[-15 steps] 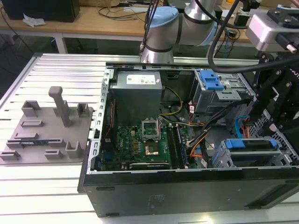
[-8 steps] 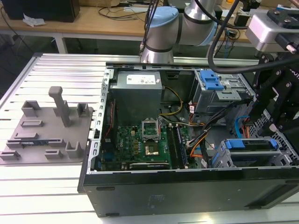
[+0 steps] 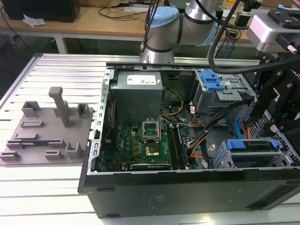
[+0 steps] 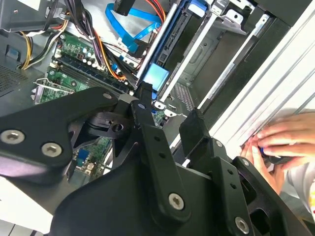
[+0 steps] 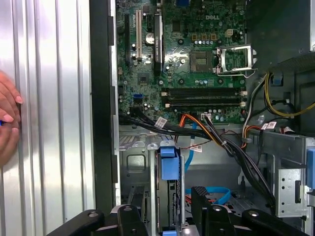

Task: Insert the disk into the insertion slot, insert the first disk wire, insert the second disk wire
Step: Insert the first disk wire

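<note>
The hand (image 5: 165,200) has its fingers apart, straddling the disk (image 5: 168,164). The disk sits edge-on and mostly hidden inside the insertion slot (image 5: 142,147).

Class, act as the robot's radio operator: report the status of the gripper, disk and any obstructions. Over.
Gripper open, poised at the disk. Disk standing in the insertion slot. A person's hand on the table, outside the case.

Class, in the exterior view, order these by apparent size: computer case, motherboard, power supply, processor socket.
1. Computer case
2. Motherboard
3. Power supply
4. Processor socket
</note>
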`<state>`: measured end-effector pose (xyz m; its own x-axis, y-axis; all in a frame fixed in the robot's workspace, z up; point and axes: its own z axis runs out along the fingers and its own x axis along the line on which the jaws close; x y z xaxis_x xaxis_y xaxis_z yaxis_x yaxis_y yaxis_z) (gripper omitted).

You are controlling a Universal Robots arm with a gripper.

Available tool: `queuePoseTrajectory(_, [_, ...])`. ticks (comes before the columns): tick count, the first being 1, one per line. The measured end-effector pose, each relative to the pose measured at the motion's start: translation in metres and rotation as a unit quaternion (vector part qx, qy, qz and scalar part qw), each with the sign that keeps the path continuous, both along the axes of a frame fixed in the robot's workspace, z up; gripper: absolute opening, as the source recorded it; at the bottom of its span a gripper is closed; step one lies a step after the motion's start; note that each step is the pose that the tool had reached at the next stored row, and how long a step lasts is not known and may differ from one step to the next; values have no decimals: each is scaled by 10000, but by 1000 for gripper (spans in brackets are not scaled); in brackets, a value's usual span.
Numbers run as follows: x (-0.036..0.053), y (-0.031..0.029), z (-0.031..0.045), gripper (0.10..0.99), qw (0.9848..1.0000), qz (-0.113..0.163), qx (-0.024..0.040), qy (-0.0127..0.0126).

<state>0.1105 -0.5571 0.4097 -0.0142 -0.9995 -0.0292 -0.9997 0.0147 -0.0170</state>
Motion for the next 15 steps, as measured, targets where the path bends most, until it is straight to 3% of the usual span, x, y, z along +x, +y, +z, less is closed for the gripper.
queuePoseTrajectory(5, [0,15,-1,502,10000,0,-33,0])
queuePoseTrajectory(6, [0,38,-1,502,10000,0,-67,0])
queuePoseTrajectory(7, [0,85,0,502,9999,0,-152,0])
queuePoseTrajectory(9, [-2,146,0,502,9994,-1,-346,0])
queuePoseTrajectory(12, [-8,237,0,502,9964,0,-852,0])
queuePoseTrajectory(13, [-13,273,0,502,9925,0,-1219,0])
queuePoseTrajectory(15, [-30,277,-4,502,9914,-4,-1310,-12])
